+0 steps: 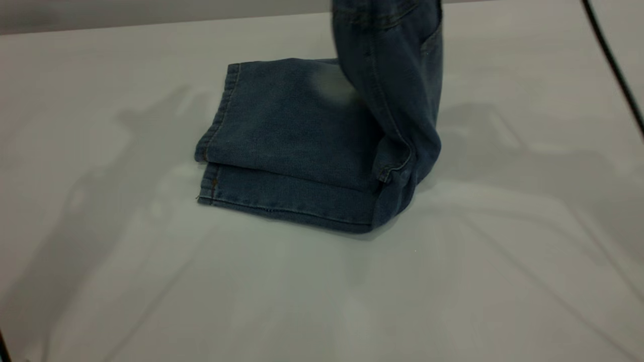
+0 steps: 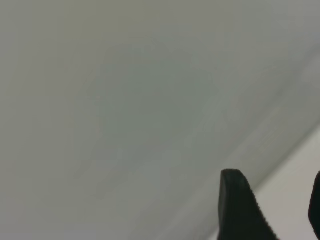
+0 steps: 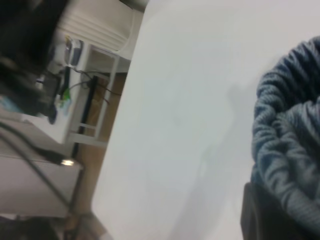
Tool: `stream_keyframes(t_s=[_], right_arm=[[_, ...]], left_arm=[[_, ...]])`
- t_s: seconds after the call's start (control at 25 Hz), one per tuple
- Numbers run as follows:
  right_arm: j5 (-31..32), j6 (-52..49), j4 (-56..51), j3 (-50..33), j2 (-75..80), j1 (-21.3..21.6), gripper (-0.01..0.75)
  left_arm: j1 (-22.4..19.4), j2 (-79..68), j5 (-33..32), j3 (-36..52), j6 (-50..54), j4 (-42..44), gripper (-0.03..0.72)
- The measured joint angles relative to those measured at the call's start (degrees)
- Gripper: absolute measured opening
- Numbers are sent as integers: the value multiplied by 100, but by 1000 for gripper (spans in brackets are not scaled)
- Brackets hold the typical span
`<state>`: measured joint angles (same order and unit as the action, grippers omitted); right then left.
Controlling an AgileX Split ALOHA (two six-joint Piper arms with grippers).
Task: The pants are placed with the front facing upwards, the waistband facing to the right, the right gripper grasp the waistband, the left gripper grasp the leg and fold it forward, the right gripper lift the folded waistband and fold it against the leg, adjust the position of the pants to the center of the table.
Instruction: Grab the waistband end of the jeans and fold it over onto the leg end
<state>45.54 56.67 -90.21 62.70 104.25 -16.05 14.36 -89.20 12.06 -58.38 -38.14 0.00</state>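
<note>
Pants [image 1: 297, 146] lie near the middle of the tabletop [image 1: 503, 261], the legs folded one over the other and flat, hems toward the exterior view's left. Their right-hand part rises as a hanging column of denim that runs out of the exterior view's top edge, so the waistband and whatever holds it are cut off there. Neither arm shows in that view; only shadows fall across the tabletop on both sides.

In the right wrist view the ruched waistband [image 3: 292, 150] fills one side, bunched up close to the camera, with a dark finger [image 3: 260, 220] of the right end effector pressed against it; the end effector appears clamped on the waistband, held well above the tabletop.

In the left wrist view the left end effector [image 2: 277, 210] hangs over bare tabletop, its two dark fingertips set apart and holding nothing; both are partly cut off by the frame edge.
</note>
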Motion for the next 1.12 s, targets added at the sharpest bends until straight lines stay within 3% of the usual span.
stream_keyframes(t_s=[0.16,0.48,0.96,1.12], right_arm=[[-468,329,-510,0,240,-567,48],[-483,1215,-983,193,1088,-1223,48],[-536,1292,-984,867,1824,-1362,53],[-496,1292,-984,922,1951,-1362,111]], left_arm=[[0,353,272,-1,-38,0,321],[0,348,336,-6,-38,0,321],[5,344,362,-6,-42,0,321],[5,344,362,-6,-42,0,321]])
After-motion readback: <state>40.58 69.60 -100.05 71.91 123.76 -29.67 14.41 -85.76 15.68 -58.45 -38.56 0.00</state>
